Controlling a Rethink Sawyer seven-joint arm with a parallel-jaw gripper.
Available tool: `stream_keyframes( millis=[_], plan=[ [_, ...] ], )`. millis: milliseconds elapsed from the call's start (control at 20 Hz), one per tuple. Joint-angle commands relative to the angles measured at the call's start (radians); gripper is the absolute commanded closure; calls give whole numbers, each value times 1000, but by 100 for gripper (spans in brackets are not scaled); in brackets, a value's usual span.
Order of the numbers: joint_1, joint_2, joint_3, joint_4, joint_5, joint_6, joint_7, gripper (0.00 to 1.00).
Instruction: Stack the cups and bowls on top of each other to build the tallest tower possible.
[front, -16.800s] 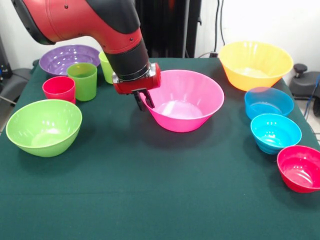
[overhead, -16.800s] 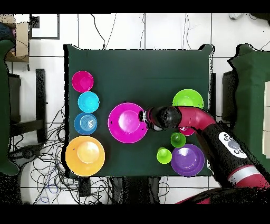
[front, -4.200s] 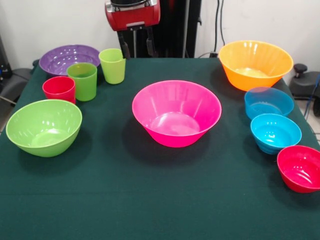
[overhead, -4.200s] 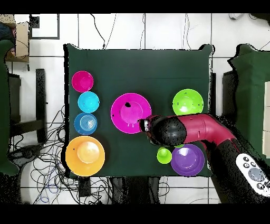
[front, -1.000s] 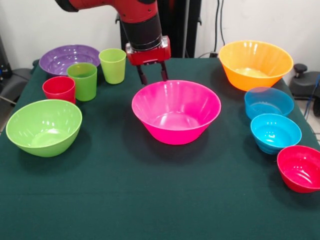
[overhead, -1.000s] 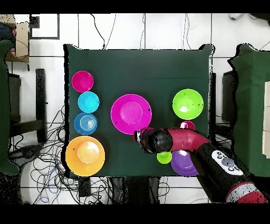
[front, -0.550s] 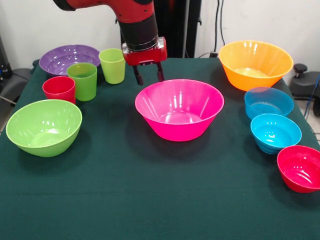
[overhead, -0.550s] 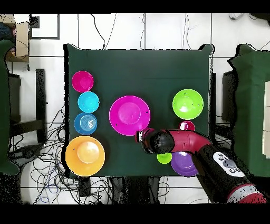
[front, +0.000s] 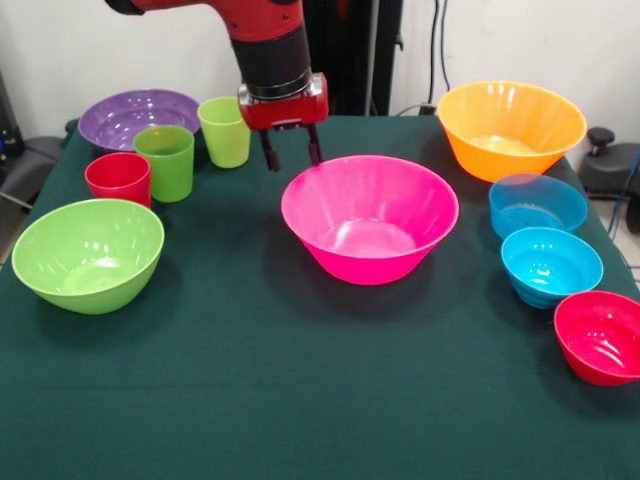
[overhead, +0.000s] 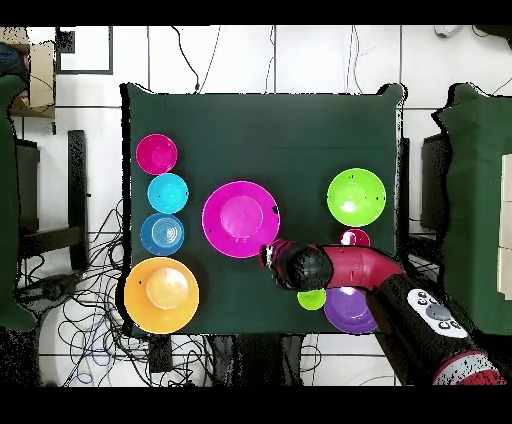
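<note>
The large pink bowl (front: 370, 215) stands upright mid-table; it also shows in the overhead view (overhead: 240, 218). My gripper (front: 290, 156) is open and empty, hanging just behind the bowl's far left rim, and it shows in the overhead view (overhead: 266, 255). The lime-green cup (front: 224, 130), green cup (front: 166, 162) and red cup (front: 118, 178) stand to its left. The purple bowl (front: 135, 115) and the lime-green bowl (front: 88, 250) are at the left. The orange bowl (front: 510, 125), blue bowl (front: 537, 205), turquoise bowl (front: 551, 265) and small red bowl (front: 600, 335) line the right side.
All pieces stand apart on the dark green tablecloth (front: 300, 400). In the overhead view my arm (overhead: 350, 268) covers the green cup and part of the purple bowl (overhead: 345, 312). Cables lie on the floor beyond the table's left edge.
The pink bowl has shifted a little to the right in the front view. My gripper has moved slightly left and opened.
</note>
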Motion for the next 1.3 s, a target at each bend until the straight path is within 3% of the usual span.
stream_keyframes(
  millis=[50, 200, 550, 1300],
  plan=[
    [52, 52, -27, -109, -16, -112, 108, 0],
    [55, 45, -30, -104, -13, -115, 108, 0],
    [31, -120, 42, -12, 79, -25, 92, 0],
    [87, -130, 51, -37, 168, -13, 84, 0]
  ],
)
